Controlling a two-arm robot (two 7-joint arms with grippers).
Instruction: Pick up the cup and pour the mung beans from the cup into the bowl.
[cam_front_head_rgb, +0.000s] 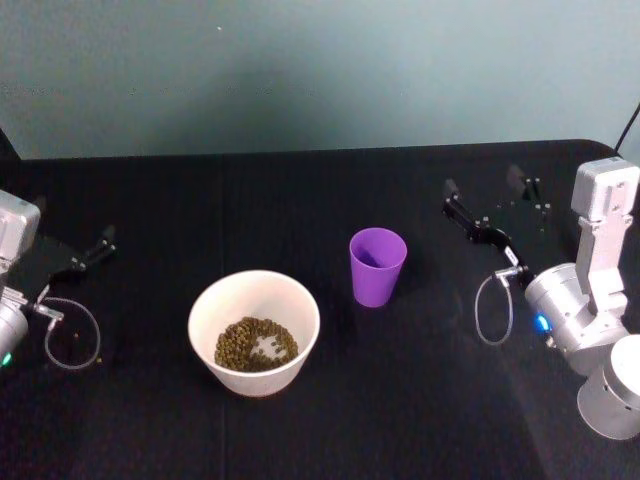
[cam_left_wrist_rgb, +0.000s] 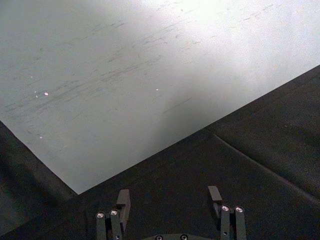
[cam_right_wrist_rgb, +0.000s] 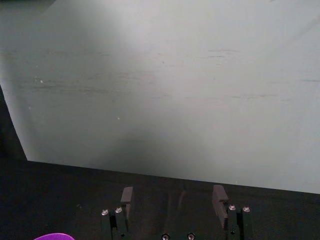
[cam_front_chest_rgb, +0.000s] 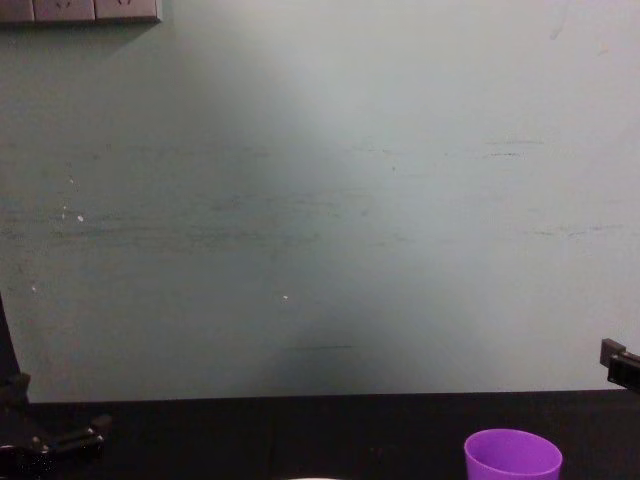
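On the black table, near the middle, the purple cup stands upright, mouth up, nothing gripping it. Inside looks purple; contents can't be made out. Chest view catches the cup's rim at the bottom edge, right of centre; right wrist view shows a sliver of it at the lower edge.

The white bowl sits to the cup's left and a bit nearer the robot, close but not touching. Mung beans lie in a layer in the bowl's bottom.

Right claw hovers to the right of the cup, apart from it, released, fingers spread with nothing between them; same spread in the right wrist view.

Left claw is at the left edge of the table, well apart from the bowl, released and empty; left wrist view shows its fingers apart over bare cloth.

Pale green wall behind the table.
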